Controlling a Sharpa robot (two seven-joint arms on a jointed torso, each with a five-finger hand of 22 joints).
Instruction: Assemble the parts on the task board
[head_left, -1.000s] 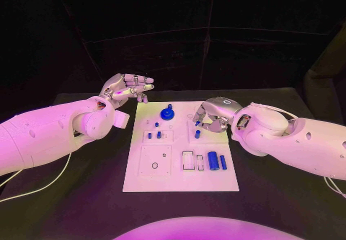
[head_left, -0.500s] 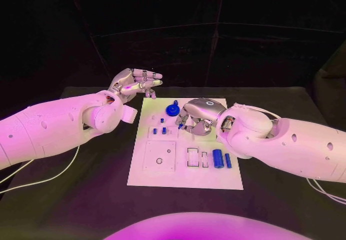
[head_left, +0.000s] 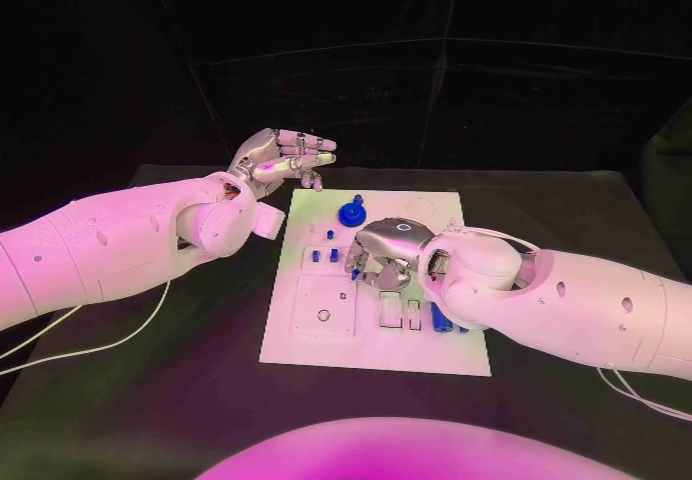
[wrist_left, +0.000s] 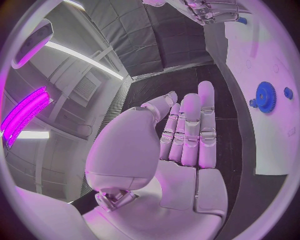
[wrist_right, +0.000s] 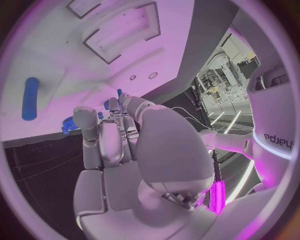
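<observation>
Right hand (wrist_right: 119, 150) fingers together over the white task board (wrist_right: 75, 75), loose blue part (wrist_right: 29, 98) nearby

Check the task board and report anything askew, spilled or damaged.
Nothing stands out. The task board lies flat on the table, the blue gear sits at its far end, and no parts lie off it.
</observation>
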